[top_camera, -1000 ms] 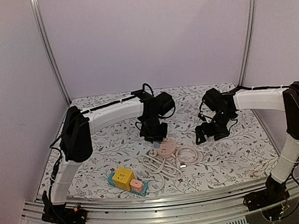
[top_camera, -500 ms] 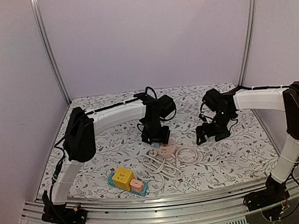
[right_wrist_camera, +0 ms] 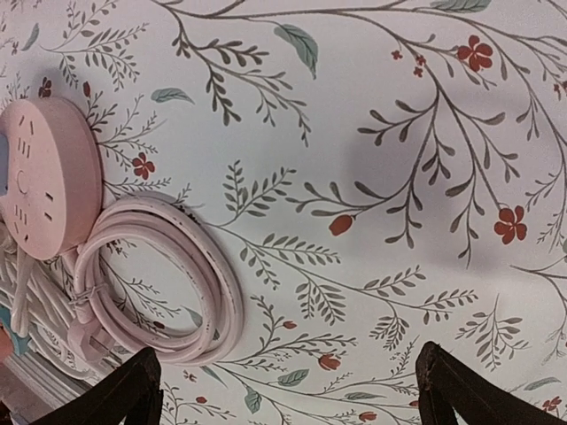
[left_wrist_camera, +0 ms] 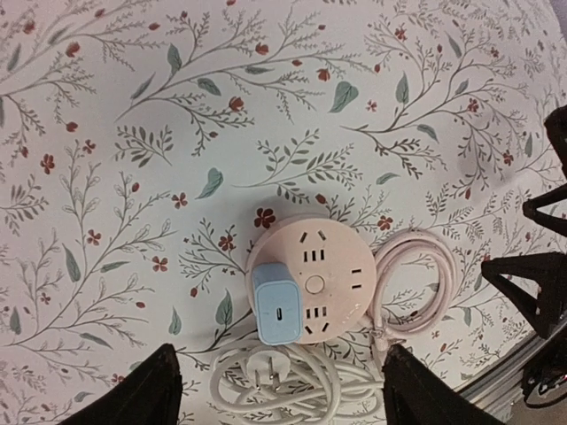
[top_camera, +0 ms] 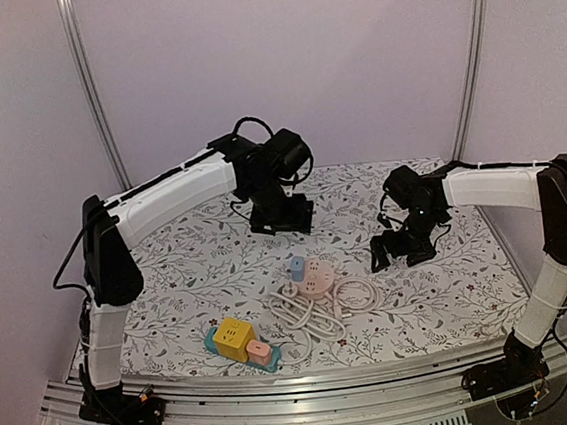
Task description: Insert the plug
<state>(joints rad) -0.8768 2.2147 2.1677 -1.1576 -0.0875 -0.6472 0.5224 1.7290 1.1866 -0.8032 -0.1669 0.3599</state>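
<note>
Since the blue plug (left_wrist_camera: 276, 304) is already sitting in the pink round socket hub (left_wrist_camera: 341, 266), near the middle of the floral surface (top_camera: 199, 271), we'd call this pretty much done. We can't tell from above whether it's pushed fully home, though.

The left hand (top_camera: 282, 221) hangs well above the hub, its fingers (left_wrist_camera: 146, 394) spread wide with nothing between them. The right hand (top_camera: 400, 251) hovers off to the hub's right, also spread and empty.

Handling-wise, we reckon the plug is a small, light, stiff plastic block with smooth sides, so probably a bit slippery. If it needs reseating, we'd pinch it across its two broad flat faces and press straight down. The hub looks light too, and with its coiled cable (right_wrist_camera: 168, 283) right beside it, it could skate around, so bracing its rim with the other hand seems smart.
</note>
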